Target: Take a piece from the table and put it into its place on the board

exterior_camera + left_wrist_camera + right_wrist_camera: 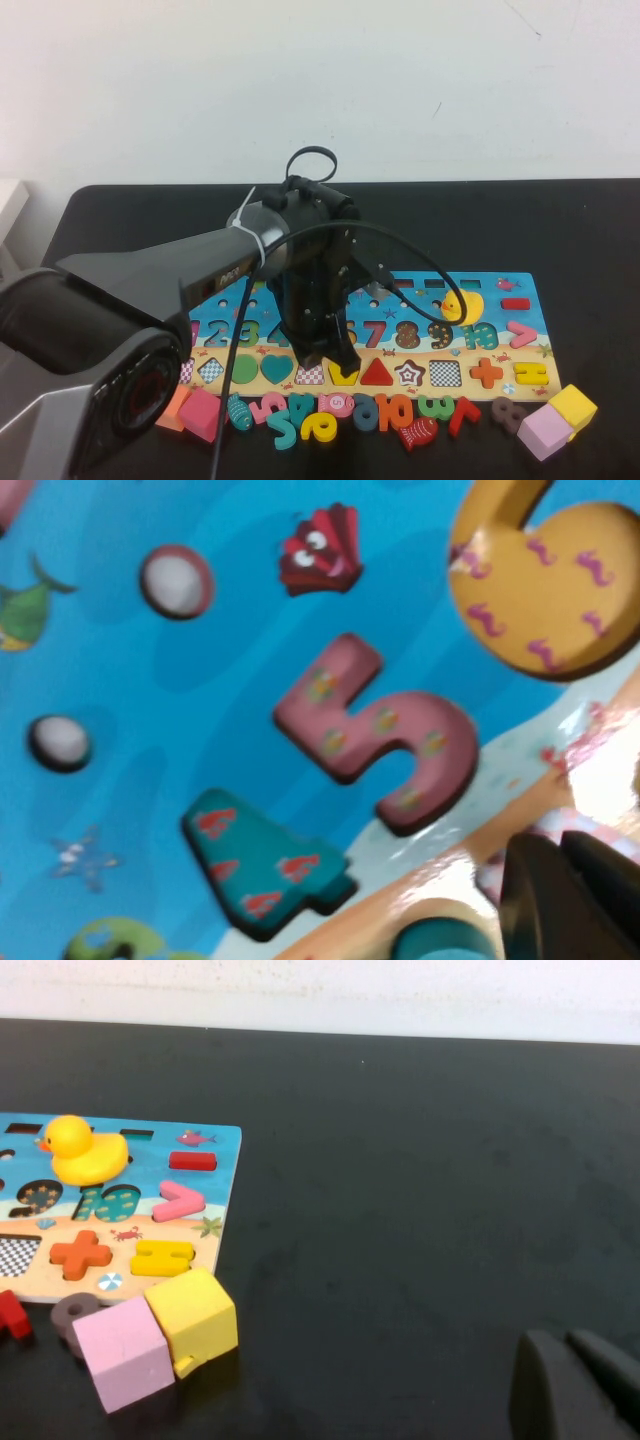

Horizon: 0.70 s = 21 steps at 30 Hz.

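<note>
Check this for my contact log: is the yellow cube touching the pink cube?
Touching. The right wrist view shows the yellow cube pressed side to side against the pink cube, no gap.

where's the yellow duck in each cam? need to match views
High view: yellow duck on the board, by the 9 and 10; left gripper over the shape strip, nearer the board's middle.
Left wrist view: not in it; left gripper near the pink 5.
Right wrist view: duck near the board's end; right gripper over bare table.
Shared landmark: red minus bar beside the duck.
</note>
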Tool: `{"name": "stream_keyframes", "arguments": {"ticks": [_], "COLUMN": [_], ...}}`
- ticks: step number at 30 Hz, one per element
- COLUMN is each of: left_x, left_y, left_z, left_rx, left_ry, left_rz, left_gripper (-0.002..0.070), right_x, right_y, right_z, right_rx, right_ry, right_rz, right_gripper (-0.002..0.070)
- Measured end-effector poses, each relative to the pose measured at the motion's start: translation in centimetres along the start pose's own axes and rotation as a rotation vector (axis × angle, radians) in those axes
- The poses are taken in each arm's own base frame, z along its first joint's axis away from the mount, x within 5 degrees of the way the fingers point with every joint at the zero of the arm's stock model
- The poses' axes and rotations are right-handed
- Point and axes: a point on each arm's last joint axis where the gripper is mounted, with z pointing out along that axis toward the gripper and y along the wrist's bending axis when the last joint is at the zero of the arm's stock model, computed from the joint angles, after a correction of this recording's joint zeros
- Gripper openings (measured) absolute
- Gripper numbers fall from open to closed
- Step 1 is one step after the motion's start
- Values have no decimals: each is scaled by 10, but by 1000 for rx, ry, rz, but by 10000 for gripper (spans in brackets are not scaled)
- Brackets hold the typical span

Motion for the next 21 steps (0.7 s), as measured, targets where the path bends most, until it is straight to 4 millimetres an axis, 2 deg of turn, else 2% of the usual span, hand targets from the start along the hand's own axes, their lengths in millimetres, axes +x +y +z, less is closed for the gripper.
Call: {"name": "stream_keyframes", "arguments": {"ticks": [7, 9, 11, 13, 16, 18, 21], "left_x": [-3, -4, -4, -3, 9, 25, 60], "left_y": [-3, -1, 2, 4, 5, 2, -8], "left_z": [-1, -5, -19, -43, -92, -116, -146], "left_rx": [38, 13, -22, -64, -129, -156, -178], "left_ry": [-36, -51, -81, -131, -221, -277, -362], "left_rz": [-8, 3, 17, 27, 40, 42, 15], "left_gripper": [0, 0, 0, 0, 0, 0, 0], "right_x": [0, 0, 0, 0, 0, 0, 0], "right_y": [0, 0, 0, 0, 0, 0, 0], "right_z": [0, 0, 0, 0, 0, 0, 0], "right_rx": [0, 0, 0, 0, 0, 0, 0], "right_ry": [0, 0, 0, 0, 0, 0, 0], "right_rz": [0, 0, 0, 0, 0, 0, 0], "right_gripper": [19, 19, 19, 19, 19, 19, 19]}}
